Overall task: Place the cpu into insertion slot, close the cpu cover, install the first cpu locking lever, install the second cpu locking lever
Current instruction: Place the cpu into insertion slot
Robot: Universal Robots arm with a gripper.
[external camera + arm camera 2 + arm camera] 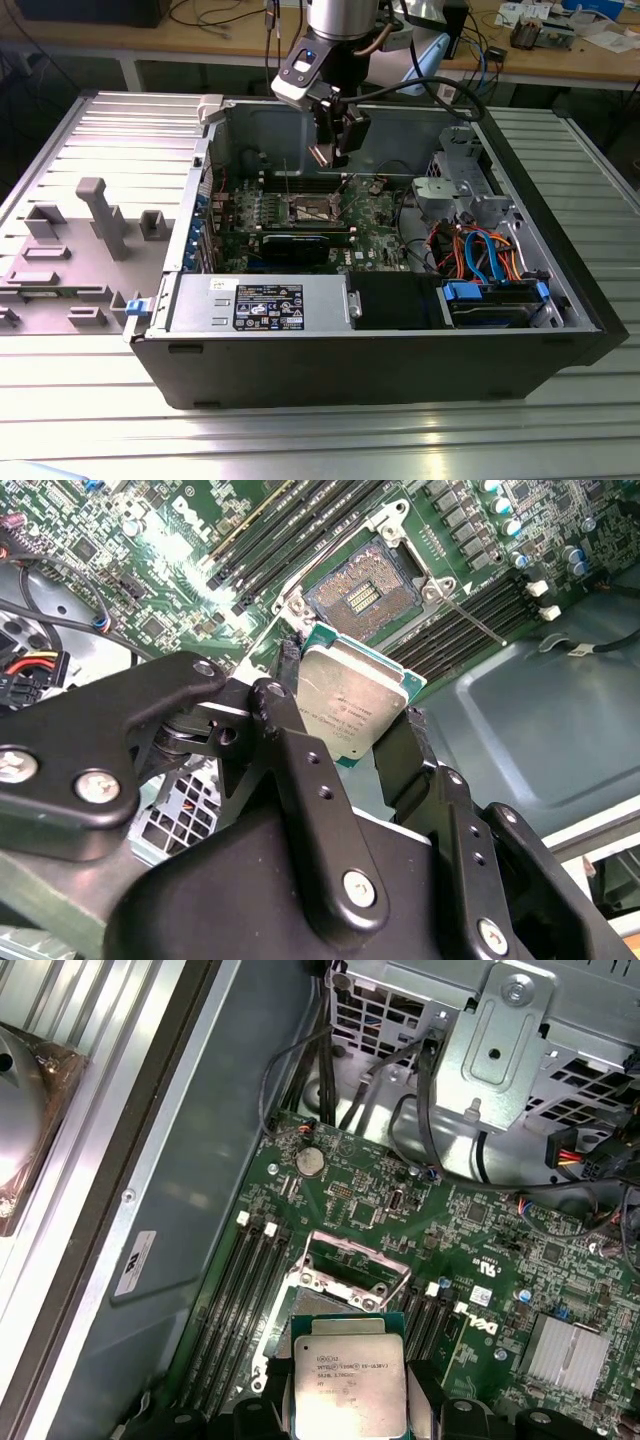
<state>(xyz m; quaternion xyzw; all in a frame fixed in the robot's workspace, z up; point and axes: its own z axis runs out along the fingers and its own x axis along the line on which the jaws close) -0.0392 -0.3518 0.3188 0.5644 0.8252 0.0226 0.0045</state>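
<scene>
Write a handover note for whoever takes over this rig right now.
Claw: shut on the cpu, which it holds in the air near the insertion slot, not in it.
Insertion slot: contact field bare, nothing seated.
Cpu cover: not closed.
Done: cpu is in the grasp.
Not yet done: seating the cpu, closing the cover, both locking levers.

Open PC case (380, 360) on ribbed metal tabletop (300, 440). Inside: labelled PSU (262, 303) at front, black GPU (295, 245) behind it, drive cage (470, 195) w/ orange + blue cables (482, 252) toward exterior view's right. Grey fixture (100, 215) on exterior view's left. First wrist view: RAM slots (238, 1290), coin cell (310, 1161), heatsink (575, 1352).
</scene>
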